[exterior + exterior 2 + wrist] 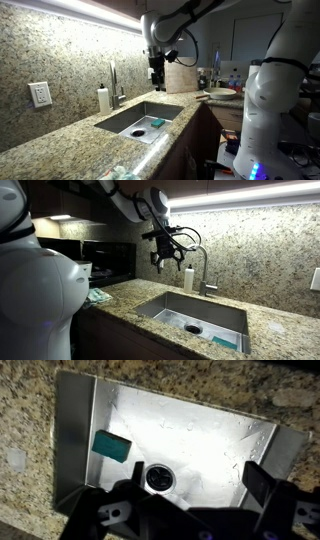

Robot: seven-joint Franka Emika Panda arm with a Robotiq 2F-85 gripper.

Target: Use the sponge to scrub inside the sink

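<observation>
Hovering above the sink (125,118), the gripper (157,72) hangs released (empty); the sponge (110,445) lies near the drain (158,478); the tap (113,82) shows only in exterior views.

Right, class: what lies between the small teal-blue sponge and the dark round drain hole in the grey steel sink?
Nothing: the wrist view shows only bare sink floor between sponge and drain hole.

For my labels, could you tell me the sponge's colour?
The sponge is teal-blue, clearest in the wrist view.
</observation>
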